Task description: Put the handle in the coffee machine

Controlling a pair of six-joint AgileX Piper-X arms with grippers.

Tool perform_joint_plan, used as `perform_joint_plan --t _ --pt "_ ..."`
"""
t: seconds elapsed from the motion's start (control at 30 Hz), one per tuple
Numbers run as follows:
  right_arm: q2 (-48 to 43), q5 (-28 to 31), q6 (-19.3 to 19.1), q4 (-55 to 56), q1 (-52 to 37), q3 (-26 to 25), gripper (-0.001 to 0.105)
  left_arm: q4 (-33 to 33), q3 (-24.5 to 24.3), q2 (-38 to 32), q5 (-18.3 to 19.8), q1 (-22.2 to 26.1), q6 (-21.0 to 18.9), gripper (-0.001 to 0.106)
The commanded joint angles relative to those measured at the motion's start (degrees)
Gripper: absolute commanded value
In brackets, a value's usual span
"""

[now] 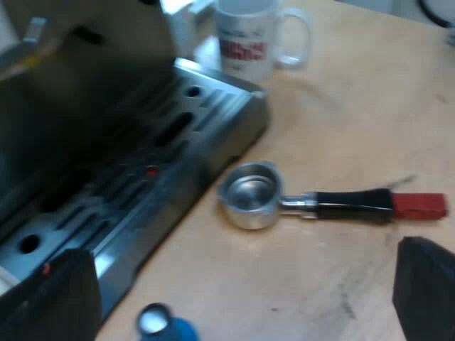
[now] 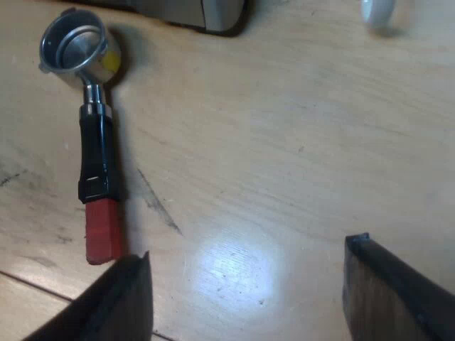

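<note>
- Left gripper: fingers spread wide, nothing between them. It hangs over the table, near the holder.
- Right gripper: likewise released and empty, over bare wood. One finger stands just beside the holder's red end, not touching it.
- Tamper: blue, close under my left wrist, beside the machine's tray. It plays no part in this step.
- Holder: loose, lying flat on the table with the basket open upward and apparently empty. The basket lies near the corner of the tray, apart from it, and the dark handle points away from the machine.
- Machine: the drip tray is plain to see. The lock-in point above it is in shadow, and I cannot make it out.
- Mug: white, upright, beyond the tray's far corner, well apart from the holder.
- Judgement on step: the task has not begun, and the pick-up is the step in hand.
- Judgement on next move: the right gripper looks better placed. It must shift across over the dark handle, come down and close there, then lift level, bring the basket under the machine's front and turn it to lock.
</note>
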Motion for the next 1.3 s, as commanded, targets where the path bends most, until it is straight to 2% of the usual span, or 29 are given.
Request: perform_joint_plan --t 0.03,0.13,0.17,0.3,0.33,0.43,0.5,0.6,0.73,0.77,0.83,0.97,1.03,1.07,1.1,1.3 --pt "1.19 -0.82 -1.36 0.07 -0.12 -0.77 0.059 -0.56 -0.4 1.34 1.11 -1.69 0.26 0.085" --pt "7.28 -0.81 -3.43 0.04 2.59 -1.84 0.059 -0.56 -0.4 3.09 1.1 -4.11 0.26 0.085" --pt "8.67 -0.66 -3.85 -0.1 4.0 -1.91 0.059 -0.56 -0.4 5.71 1.1 -8.47 0.41 0.085" --pt "12.68 1.57 -3.5 -1.32 9.56 -1.89 0.059 -0.56 -0.4 10.05 1.1 -16.19 0.94 0.085" --pt "13.19 2.31 -2.89 -1.92 10.86 -1.89 0.059 -0.56 -0.4 10.41 1.1 -16.87 0.94 0.085" --pt "15.15 5.16 -0.29 -4.61 15.0 -1.89 0.059 -0.71 -0.4 12.92 1.1 -21.53 0.94 0.085" --pt "16.5 6.74 3.35 -6.35 18.06 -1.89 0.059 -0.71 -0.4 14.28 1.1 -23.79 0.94 0.085" --pt "18.63 9.38 8.46 -7.28 22.47 -1.89 0.059 -0.71 -0.4 14.93 1.1 -24.65 0.94 0.085" --pt "20.37 11.77 10.62 -7.86 26.21 -1.29 0.059 -1.81 -0.4 16.85 1.1 -25.22 0.94 0.085" --pt "21.02 12.11 12.24 -8.82 27.36 -0.83 0.059 -1.98 -0.4 17.56 1.1 -25.22 0.94 0.085" --pt "21.7 12.14 13.62 -9.98 29.02 -0.11 0.055 -2.27 -0.4 18.3 1.1 -25.22 0.94 0.085" --pt "23.64 12.46 18.64 -11.95 32.52 1.25 0.031 -2.8 -0.4 19.61 1.1 -25.22 0.94 0.085" --pt "24.25 12.46 20.31 -12.14 33.46 1.51 0.024 -2.8 -0.4 19.87 1.1 -25.22 0.94 0.085" --pt "25.13 12.46 22.76 -12.43 34.66 1.98 0.01 -2.8 -0.4 19.97 1.1 -25.22 0.94 0.085" --pt "25.65 12.78 23.4 -12.89 35.41 2.36 0.002 -2.8 -0.4 19.96 1.1 -25.22 0.94 0.085" --pt "27.31 13.77 27.31 -16.62 37.41 5.21 0.0 -3.18 -0.4 19.96 1.1 -25.22 0.94 0.085"
